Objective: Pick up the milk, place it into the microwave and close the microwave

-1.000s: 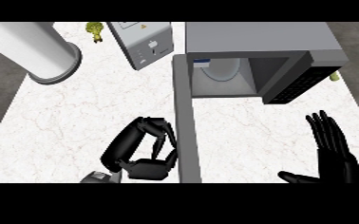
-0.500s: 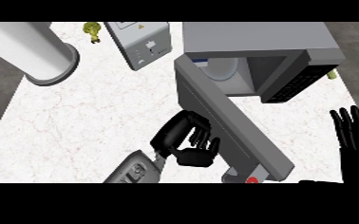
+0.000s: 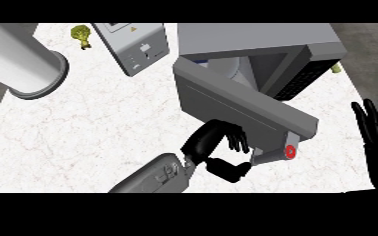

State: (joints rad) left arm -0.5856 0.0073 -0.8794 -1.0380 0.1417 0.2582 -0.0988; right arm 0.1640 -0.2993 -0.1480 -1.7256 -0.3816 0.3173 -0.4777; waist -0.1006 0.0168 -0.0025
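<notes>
Grey microwave [image 3: 258,37] sits upper right of frame, and its door [image 3: 229,100] hangs part-open, slanting across the centre w/ a red button [image 3: 290,151] at its lower right end. You can see the milk [image 3: 225,67] only as a small blue sliver inside the cavity, mostly hidden behind the door. Your left hand [image 3: 210,142], lower centre, has its fingers curled vs. the door's outer face near the lower edge, thumb below, holding nothing. Your right hand [image 3: 367,130] rests at the right edge, fingers straight & up. White marble counter [image 3: 88,125] carries a grey cylinder [image 3: 29,67], upper left.
</notes>
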